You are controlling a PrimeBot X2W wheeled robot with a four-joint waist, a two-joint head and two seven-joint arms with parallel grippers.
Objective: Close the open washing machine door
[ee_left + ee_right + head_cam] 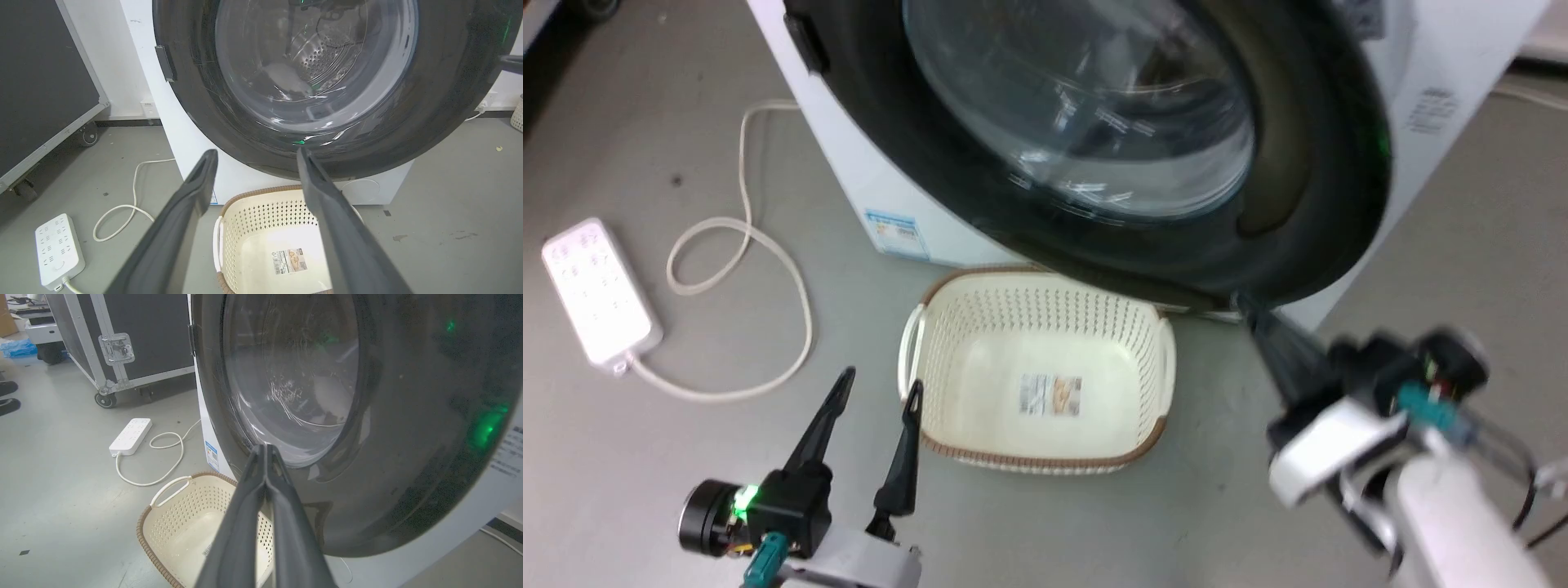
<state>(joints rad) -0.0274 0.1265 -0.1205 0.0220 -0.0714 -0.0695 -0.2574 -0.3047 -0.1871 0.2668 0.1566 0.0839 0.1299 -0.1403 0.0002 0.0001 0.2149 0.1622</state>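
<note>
Pressing on the washing machine door point(1086, 122), the right gripper point(265, 449), its fingers drawn together into a single point, meets the lower right of the black frame. The left gripper point(882, 380), fingers apart and holding nothing, hovers over the floor at the near left of the basket point(915, 343). The door lies across the front of the washing machine point(866, 163), apparently not yet home: its right edge seems to stand out from the white body. Whether any latch has caught cannot be told. Judged risks: the narrow tip may skid off the glossy, curved frame because contact is low and near the rim. Too light a push may leave the door unlatched and let it swing open. The right forearm may clip the basket just below the door.
</note>
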